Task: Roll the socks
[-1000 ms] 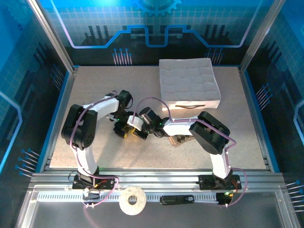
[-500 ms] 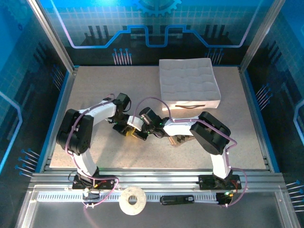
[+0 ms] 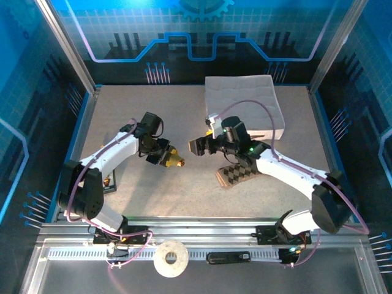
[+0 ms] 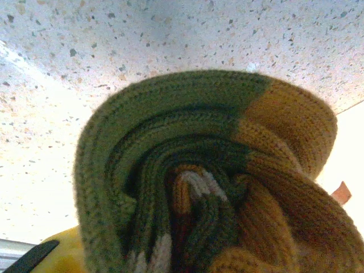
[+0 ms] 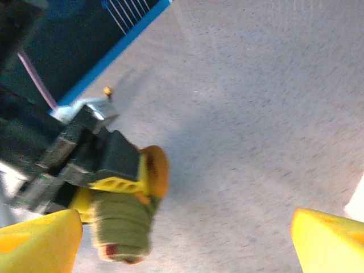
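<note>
The olive-green sock with orange toe (image 3: 173,162) is wound into a tight roll, and my left gripper (image 3: 165,158) is shut on it left of the table's centre. In the left wrist view the roll (image 4: 187,182) shows its spiral end with the orange part to the right. My right gripper (image 3: 197,147) hangs open just right of the roll and apart from it. In the right wrist view its yellow fingertips (image 5: 34,242) stand wide apart, and the roll (image 5: 122,227) sits in the left gripper's black-and-yellow fingers (image 5: 116,170). The brown argyle sock (image 3: 236,176) lies flat under the right arm.
A white quilted box (image 3: 245,104) stands at the back right, close behind the right arm. A roll of tape (image 3: 170,258) and a black bar (image 3: 228,257) lie on the front rail. Blue frame edges (image 3: 76,141) bound the table.
My right gripper has let go of the sock roll, opened wide and drawn back to the right. My left gripper has closed on the roll, and its arm has stretched out.
</note>
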`<state>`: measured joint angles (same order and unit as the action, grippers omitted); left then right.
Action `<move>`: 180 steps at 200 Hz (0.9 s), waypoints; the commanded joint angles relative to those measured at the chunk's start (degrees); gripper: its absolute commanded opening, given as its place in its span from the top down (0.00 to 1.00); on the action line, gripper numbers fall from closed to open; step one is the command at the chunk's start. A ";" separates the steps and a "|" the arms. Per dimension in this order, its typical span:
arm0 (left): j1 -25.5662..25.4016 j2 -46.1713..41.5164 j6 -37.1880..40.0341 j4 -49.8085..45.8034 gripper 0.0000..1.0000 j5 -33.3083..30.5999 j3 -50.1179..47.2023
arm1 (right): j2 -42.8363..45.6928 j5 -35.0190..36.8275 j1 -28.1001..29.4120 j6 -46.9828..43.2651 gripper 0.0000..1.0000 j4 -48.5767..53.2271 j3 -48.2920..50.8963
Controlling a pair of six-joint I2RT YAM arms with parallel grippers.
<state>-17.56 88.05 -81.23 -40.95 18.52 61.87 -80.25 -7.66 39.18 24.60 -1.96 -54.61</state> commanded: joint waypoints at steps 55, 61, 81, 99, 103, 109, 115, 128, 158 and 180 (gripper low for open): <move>0.25 1.31 -4.23 1.72 0.86 4.74 5.01 | -6.68 -9.06 1.73 35.45 0.04 -18.16 9.16; 0.27 1.30 -4.38 1.73 0.86 4.72 4.97 | -7.52 -9.71 1.79 36.29 0.04 -18.86 8.70; 0.25 1.18 -5.15 2.75 0.85 5.16 4.58 | -9.95 -9.42 2.67 40.28 0.04 -23.36 8.41; 0.17 1.07 -5.65 3.14 0.85 5.20 4.46 | -12.74 -9.77 3.23 44.57 0.05 -29.40 8.18; 0.17 1.04 -5.76 3.29 0.85 5.20 4.50 | -13.20 -9.78 3.38 45.23 0.05 -29.94 7.95; 0.16 1.03 -5.97 3.43 0.85 5.25 4.56 | -13.96 -9.74 3.61 45.96 0.05 -30.57 7.55; 0.17 1.05 -6.12 3.58 0.85 5.34 4.64 | -14.58 -9.58 3.92 46.44 0.05 -31.34 7.25; 0.21 1.16 -6.13 3.64 0.85 5.47 4.86 | -15.82 -9.62 4.33 46.79 0.06 -32.00 6.21; 0.16 1.34 -6.18 3.77 0.86 5.82 4.84 | -16.26 -8.82 4.57 47.47 0.06 -33.52 5.30; 0.25 1.26 -6.12 3.74 0.86 5.48 4.84 | -11.83 -4.79 4.54 47.52 0.06 -32.21 8.26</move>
<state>-17.26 88.84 -86.74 -37.17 22.41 65.43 -96.25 -16.73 43.20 70.54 -32.14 -47.66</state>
